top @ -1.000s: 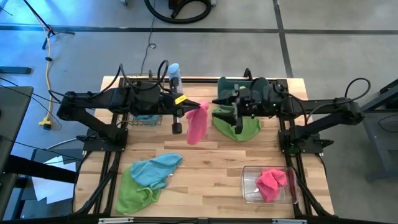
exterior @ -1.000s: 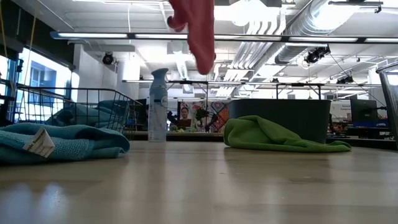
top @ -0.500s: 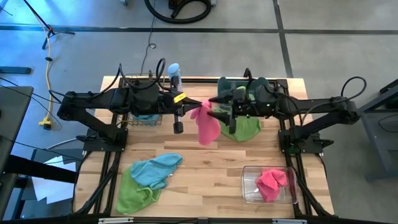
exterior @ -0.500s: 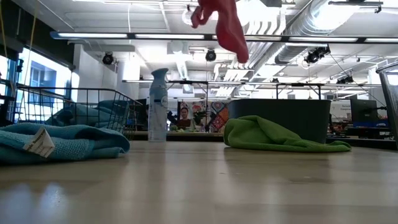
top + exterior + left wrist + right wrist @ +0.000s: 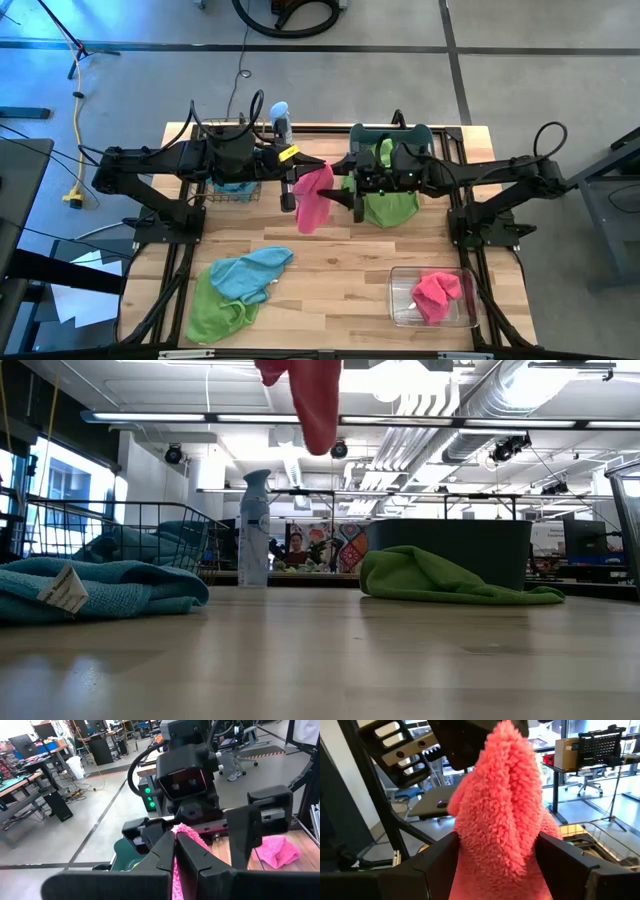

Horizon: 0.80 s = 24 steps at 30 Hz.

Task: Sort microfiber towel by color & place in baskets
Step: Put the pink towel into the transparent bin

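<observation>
Overhead, the left gripper (image 5: 297,168) is clamped on a fuzzy pink microfiber towel (image 5: 311,198) hanging above mid-table; the right gripper (image 5: 342,187), fingers apart, flanks it before the dark green plastic tub (image 5: 360,133). Low down, the pink cloth dangles high above the wooden table (image 5: 320,660). Through the right wrist, spread fingers (image 5: 570,857) bracket the towel.

Grey concrete floor (image 5: 330,85), exposed ceiling ducts (image 5: 470,405), office chairs (image 5: 235,762).
</observation>
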Motion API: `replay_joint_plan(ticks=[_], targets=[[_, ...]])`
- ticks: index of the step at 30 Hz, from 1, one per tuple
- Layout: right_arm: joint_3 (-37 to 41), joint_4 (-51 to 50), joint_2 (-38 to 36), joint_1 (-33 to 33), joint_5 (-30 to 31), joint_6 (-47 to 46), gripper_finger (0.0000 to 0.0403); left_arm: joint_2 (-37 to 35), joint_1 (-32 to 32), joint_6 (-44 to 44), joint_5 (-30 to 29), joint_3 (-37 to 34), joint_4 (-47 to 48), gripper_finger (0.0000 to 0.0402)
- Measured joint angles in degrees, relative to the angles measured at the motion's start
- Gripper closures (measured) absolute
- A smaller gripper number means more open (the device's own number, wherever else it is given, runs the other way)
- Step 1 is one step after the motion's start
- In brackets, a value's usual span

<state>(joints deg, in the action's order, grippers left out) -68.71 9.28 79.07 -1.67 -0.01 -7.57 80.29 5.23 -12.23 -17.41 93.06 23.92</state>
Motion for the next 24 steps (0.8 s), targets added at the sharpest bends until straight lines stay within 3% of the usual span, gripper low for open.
replay_joint_plan(ticks=[6, 9, 11, 15, 16, 24], targets=[[0.0, 0.8, 1.3, 0.0, -0.7, -1.6, 0.0153, 0.0, 0.0, 0.0, 0.0, 0.0, -0.2, 0.0401], [0.0, 0.9, 1.3, 0.0, -0.7, -1.8, 0.018, 0.4, 0.0, 0.0, 0.0, 0.0, -0.7, 0.0401], [0.0, 0.4, 1.3, 0.0, -0.5, -2.8, 0.0225, 0.6, 0.0, 0.0, 0.0, 0.0, -1.1, 0.0401], [0.0, -0.6, 1.3, 0.0, -0.3, -4.3, 0.0368, 0.9, 0.0, 0.6, -1.5, 0.1, -1.2, 0.0401], [0.0, -1.0, 1.3, 0.0, -0.3, -4.8, 0.0384, 0.9, 0.0, 1.0, -2.4, 0.1, -1.2, 0.0399], [0.1, -7.4, -0.4, 0.3, -0.3, -5.4, 0.0398, 0.3, 0.1, 1.1, -6.7, 0.1, -1.0, 0.0338]])
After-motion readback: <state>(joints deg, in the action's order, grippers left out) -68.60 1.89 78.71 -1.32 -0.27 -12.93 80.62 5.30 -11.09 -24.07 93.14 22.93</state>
